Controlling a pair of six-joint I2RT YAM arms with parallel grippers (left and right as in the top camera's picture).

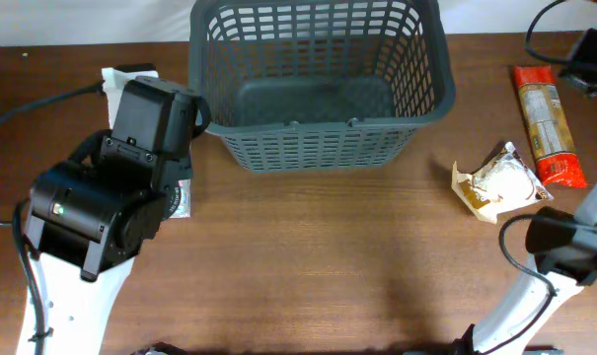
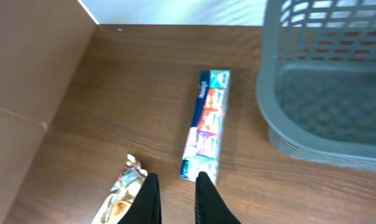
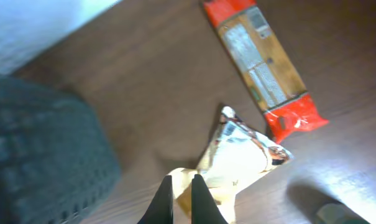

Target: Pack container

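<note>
The large dark grey basket (image 1: 318, 89) stands at the far middle of the table with nothing visible inside; it also shows in the left wrist view (image 2: 324, 93) and the right wrist view (image 3: 38, 143). My left gripper (image 2: 176, 190) is narrowly open and empty, above the wood between a crinkled snack wrapper (image 2: 122, 196) and a long strip of tissue packs (image 2: 206, 124). My right gripper (image 3: 182, 186) has its fingers nearly together, above the near end of a white and gold snack packet (image 3: 243, 155), also seen from overhead (image 1: 500, 182).
A long red and tan package (image 1: 548, 123) lies at the far right, also in the right wrist view (image 3: 262, 62). The left arm (image 1: 111, 197) covers the items on the left. Cables run along the far right and left edges.
</note>
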